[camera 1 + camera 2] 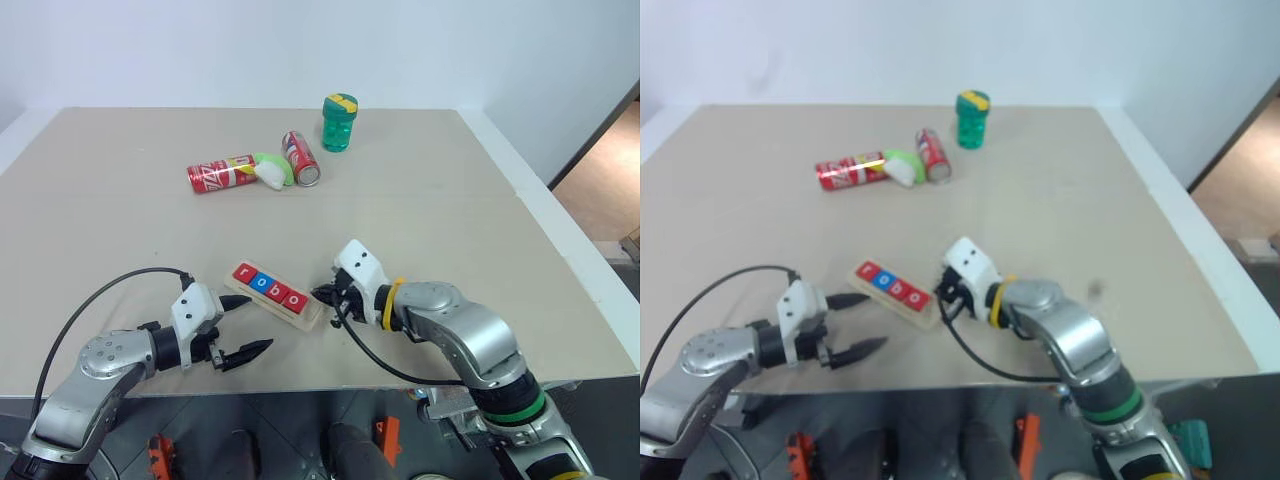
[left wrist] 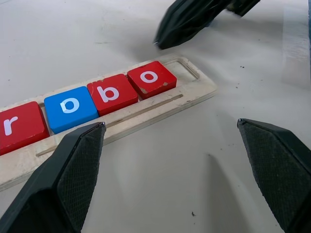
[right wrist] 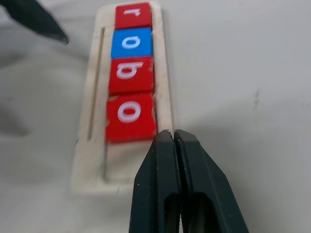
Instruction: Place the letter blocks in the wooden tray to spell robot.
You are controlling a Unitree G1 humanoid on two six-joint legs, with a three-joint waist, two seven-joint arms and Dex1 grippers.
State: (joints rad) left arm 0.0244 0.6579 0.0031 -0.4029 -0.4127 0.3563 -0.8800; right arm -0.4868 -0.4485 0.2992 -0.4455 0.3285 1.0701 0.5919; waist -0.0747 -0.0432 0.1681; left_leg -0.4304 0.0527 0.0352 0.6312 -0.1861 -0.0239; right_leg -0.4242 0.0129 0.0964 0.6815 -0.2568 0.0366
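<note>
Tray (image 1: 288, 297) is lying on the table (image 1: 450, 210) near its front edge, angled, w/ four blocks sitting in the groove: red r (image 3: 132, 15), blue o (image 3: 130, 42), red b (image 3: 130, 72), red o (image 3: 130, 115). They're touching side by side, spelling "robo"; last slot at the tray's right end is showing bare wood. No t block is showing.

R gripper (image 1: 325, 294) is hovering just beside the tray's right end, fingers (image 3: 167, 170) clenched together w/ nothing between them, tips just above the bare slot next to the red o.

L gripper (image 1: 247, 325) is sitting just in front of the tray's left half, fingers (image 2: 73, 170) spread wide, grasping nothing, not touching the tray.

Well behind the tray: two red cans (image 1: 222, 173) lying on their sides, a green-white thing (image 1: 270, 169) between them, and a green cup (image 1: 339, 123) standing upright further back.
</note>
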